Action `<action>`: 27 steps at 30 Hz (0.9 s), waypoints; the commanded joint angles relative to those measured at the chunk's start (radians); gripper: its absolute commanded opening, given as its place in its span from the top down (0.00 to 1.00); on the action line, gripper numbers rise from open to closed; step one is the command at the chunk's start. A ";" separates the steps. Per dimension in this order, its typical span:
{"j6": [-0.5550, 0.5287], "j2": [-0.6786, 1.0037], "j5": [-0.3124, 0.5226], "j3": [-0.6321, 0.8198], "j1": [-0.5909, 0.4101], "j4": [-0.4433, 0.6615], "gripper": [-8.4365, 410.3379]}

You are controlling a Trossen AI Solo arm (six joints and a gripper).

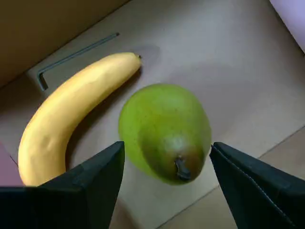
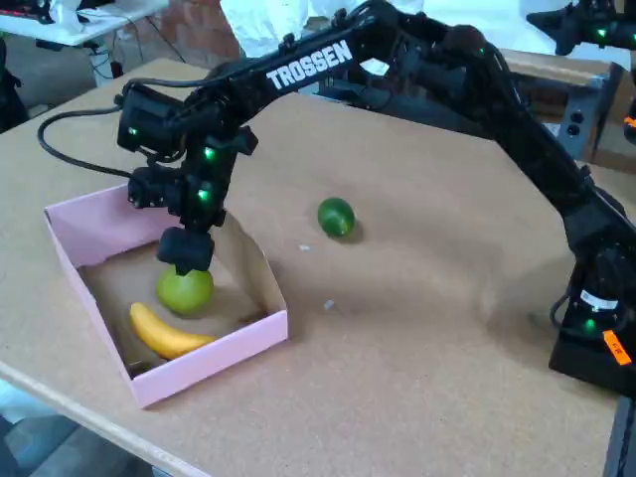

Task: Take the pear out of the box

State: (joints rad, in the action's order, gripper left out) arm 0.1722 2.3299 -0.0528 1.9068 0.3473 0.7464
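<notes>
The pear (image 1: 164,131) lies on its side on the floor of the box (image 2: 214,363), stem toward the wrist camera, just below the spread, empty jaws of the gripper (image 1: 167,157). It looks smooth, rounded and firm, likely slippery and fairly light; the wide belly seems the surest place to clamp. A banana (image 1: 71,112) sits just beside it at 9 o'clock. The box rests on a brown table (image 2: 427,338); a lime (image 2: 336,216) lies well outside. Behind, the room looks cluttered.
</notes>
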 commanded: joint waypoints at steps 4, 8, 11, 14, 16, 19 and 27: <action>0.011 0.007 -0.010 0.000 -0.002 -0.018 0.38; 0.012 0.013 -0.010 0.000 -0.003 -0.024 0.38; 0.012 0.013 -0.010 0.000 -0.004 -0.023 0.38; 0.016 0.014 -0.010 0.000 -0.003 -0.022 0.38; 0.016 0.013 -0.010 0.000 -0.003 -0.023 0.39; 0.016 0.013 -0.009 0.000 -0.003 -0.020 0.39; 0.015 0.013 -0.008 0.000 -0.003 -0.018 0.55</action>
State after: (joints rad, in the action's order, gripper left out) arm 0.1856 2.3432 -0.0563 1.9068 0.3443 0.7284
